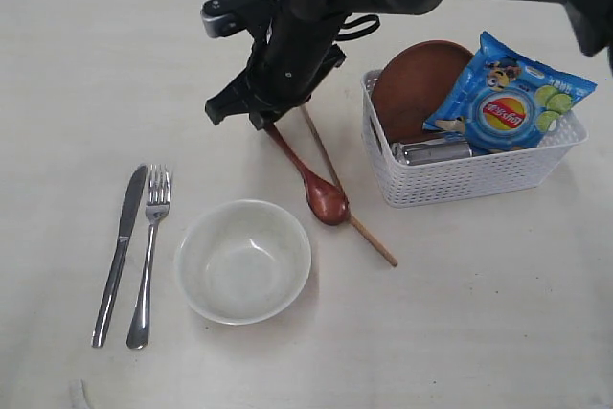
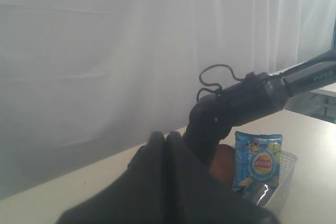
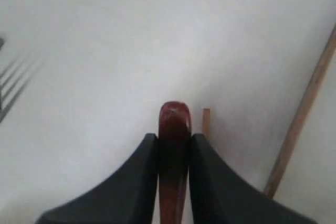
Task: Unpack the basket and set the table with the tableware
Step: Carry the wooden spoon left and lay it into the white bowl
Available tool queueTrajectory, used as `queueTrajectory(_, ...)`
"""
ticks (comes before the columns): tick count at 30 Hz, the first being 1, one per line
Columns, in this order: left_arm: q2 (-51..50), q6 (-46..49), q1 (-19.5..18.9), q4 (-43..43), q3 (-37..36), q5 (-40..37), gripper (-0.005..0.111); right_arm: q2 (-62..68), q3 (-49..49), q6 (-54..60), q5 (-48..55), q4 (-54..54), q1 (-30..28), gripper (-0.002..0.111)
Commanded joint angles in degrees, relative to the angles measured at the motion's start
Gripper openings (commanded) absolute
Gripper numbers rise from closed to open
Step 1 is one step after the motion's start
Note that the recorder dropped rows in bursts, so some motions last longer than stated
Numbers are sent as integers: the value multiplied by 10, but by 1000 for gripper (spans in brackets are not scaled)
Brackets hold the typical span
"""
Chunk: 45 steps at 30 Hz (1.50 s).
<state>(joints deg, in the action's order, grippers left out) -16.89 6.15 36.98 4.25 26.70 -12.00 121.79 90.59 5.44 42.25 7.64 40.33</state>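
The table (image 1: pixel 86 64) lies open at far left and near right; knife (image 1: pixel 119 251), fork (image 1: pixel 148 261) and bowl (image 1: pixel 245 261) fill the near left, wooden spoon (image 1: pixel 321 196) and chopsticks (image 1: pixel 372 239) cross the gap beside the basket (image 1: pixel 469 179), and the right arm (image 1: pixel 297 45) overhangs the far middle.

Wooden spoon (image 1: pixel 324 198) between bowl (image 1: pixel 244 261) and basket (image 1: pixel 460 179)

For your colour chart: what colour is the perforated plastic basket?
White plastic basket; best in exterior view.

knife (image 1: pixel 119 254): polished metal
fork (image 1: pixel 148 256): polished metal
spoon (image 1: pixel 321 196): glossy dark wood
bowl (image 1: pixel 245 261): smooth, glossy
basket (image 1: pixel 469 179): matt white plastic
bag (image 1: pixel 508 98): shiny film
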Motion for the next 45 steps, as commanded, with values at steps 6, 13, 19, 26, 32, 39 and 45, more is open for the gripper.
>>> queueTrajectory(6, 2, -1, -2, 4, -3, 0, 0, -88, 0, 3, 2, 10, -1, 0)
queueTrajectory(13, 2, -1, -2, 4, -3, 0, 0, -166, -18, 3, 50, 30, 39, 0)
queueTrajectory(19, 2, 0, -2, 4, -3, -4, 0, -217, -108, -39, -12, 30, 96, 0)
queueTrajectory(26, 2, 0, -2, 0, -3, -18, 0, -209, -208, -30, -236, 30, 156, 0)
queueTrajectory(32, 2, 0, -2, 0, -3, -25, 0, -180, -214, -23, -254, 24, 157, 0)
queueTrajectory(39, 2, 0, -2, 0, -3, -25, 0, -157, -214, -1, -253, 23, 157, 0)
queueTrajectory(45, 2, 0, -2, 0, -3, -25, 0, -157, -214, -1, -240, 23, 157, 26)
